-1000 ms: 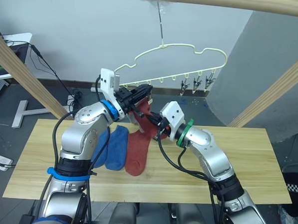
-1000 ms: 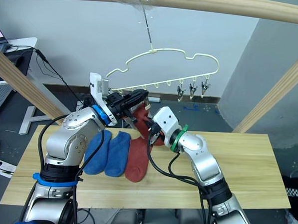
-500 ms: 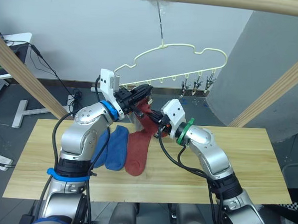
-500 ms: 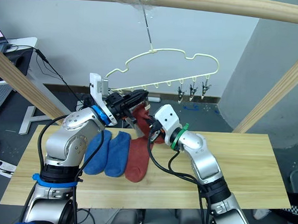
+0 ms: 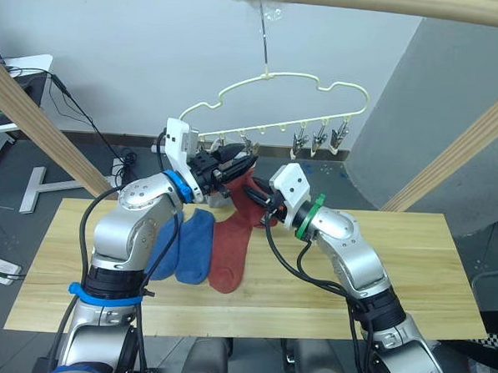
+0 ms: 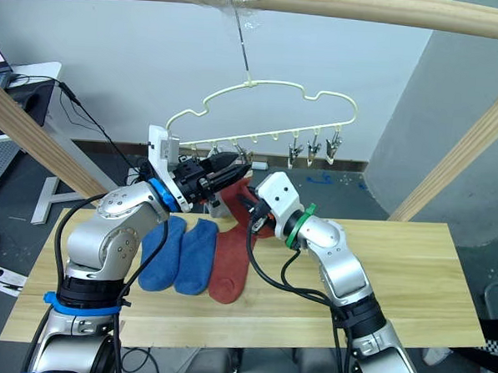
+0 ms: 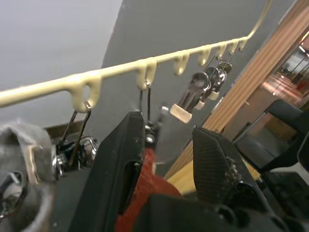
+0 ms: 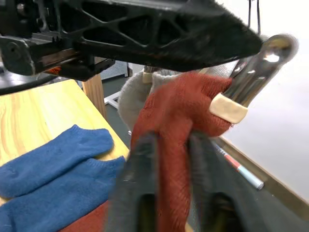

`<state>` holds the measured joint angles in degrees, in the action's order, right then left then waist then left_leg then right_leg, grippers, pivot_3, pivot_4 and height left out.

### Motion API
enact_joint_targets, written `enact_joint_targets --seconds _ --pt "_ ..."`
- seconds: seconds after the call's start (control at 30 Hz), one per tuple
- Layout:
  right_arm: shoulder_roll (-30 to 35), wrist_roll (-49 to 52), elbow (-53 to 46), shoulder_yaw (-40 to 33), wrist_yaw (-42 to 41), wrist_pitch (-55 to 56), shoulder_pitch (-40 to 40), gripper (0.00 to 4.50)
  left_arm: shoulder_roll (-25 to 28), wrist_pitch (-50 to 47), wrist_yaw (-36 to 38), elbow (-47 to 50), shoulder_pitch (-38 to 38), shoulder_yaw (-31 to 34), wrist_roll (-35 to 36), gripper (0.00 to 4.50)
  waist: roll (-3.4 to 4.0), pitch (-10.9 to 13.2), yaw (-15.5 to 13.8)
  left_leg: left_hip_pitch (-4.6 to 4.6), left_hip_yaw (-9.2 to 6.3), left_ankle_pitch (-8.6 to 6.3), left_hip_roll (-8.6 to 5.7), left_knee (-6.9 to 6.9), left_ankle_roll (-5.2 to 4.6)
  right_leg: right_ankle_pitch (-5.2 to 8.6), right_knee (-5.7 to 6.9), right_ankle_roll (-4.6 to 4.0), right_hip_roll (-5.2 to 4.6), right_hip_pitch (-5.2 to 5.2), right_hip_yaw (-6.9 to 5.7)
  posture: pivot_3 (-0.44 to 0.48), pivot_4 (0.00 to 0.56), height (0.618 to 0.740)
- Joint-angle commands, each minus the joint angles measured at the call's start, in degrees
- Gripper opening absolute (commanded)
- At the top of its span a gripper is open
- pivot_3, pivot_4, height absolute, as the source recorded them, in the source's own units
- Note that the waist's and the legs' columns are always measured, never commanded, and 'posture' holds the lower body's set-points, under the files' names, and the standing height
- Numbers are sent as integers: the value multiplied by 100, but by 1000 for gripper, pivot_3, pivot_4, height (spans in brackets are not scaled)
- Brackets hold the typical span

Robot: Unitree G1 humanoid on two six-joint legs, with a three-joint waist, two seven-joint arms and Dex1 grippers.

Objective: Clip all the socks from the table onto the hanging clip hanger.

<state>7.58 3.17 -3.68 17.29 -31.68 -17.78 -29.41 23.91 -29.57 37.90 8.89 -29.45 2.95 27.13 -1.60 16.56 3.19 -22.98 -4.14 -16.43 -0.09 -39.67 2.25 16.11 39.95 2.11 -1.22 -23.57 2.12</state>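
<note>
A soft knit rust-red sock (image 8: 169, 125) is clamped between the right gripper (image 8: 169, 212) fingers, raised beneath the pale-yellow wire clip hanger (image 5: 269, 125). The left gripper (image 7: 164, 145) jaws are held apart around a metal clip (image 7: 147, 133).

bare table (image 5: 412, 254) right of socks (image 5: 197, 244), clips (image 5: 320, 136) crowding hanger bar

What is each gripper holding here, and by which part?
The right gripper pinches a rust-red sock near its upper end. The left gripper is open around a metal clip of the clip hanger, holding nothing.
</note>
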Motion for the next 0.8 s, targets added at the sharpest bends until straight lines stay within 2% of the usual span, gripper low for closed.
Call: enact_joint_targets --seconds 0.03,0.07,0.23,0.33,0.43,0.63,0.8 --pt "142 -199 -278 141 -58 123 -56 2064 112 74 100 259 60 44 37 1941 0 0 1 0 0 0 0 0 0 0 0 0 0 0 0 -36 251 720" --pt "253 -275 -344 189 -82 119 -9 2382 161 112 121 250 92 51 -9 1941 0 0 1 0 0 0 0 0 0 0 0 0 0 0 0 -36 251 720" --pt "1006 -347 -1458 152 -339 -207 601 2382 669 407 491 351 359 -22 -281 1941 1 0 -15 -4 -1 1 -1 9 2 0 -9 0 -2 -3 0 -27 250 720" --pt "1289 -186 -2228 -105 -357 -739 918 2382 1104 712 1107 443 621 -159 -338 1941 2 1 -25 -7 0 2 0 20 4 0 -21 0 -4 -6 3 -22 252 720" --pt "1464 -61 -2897 -460 -241 -1302 1162 2382 1393 1438 1806 429 838 -300 -463 1941 2 1 -27 -1 0 3 1 44 5 0 -27 -1 -5 -6 9 -23 253 720" --pt "1269 167 -3696 -1105 311 -2418 1023 2382 1288 1729 2190 402 744 -205 -185 1941 2 1 -51 0 -11 15 6 73 11 -4 -37 -9 -4 -6 0 -39 255 720" --pt "985 261 -3537 -1330 728 -2981 575 2382 1078 1964 2091 234 679 -100 -170 1941 2 1 -25 0 -7 15 4 73 9 -4 -41 -9 -5 -6 3 -42 252 720"
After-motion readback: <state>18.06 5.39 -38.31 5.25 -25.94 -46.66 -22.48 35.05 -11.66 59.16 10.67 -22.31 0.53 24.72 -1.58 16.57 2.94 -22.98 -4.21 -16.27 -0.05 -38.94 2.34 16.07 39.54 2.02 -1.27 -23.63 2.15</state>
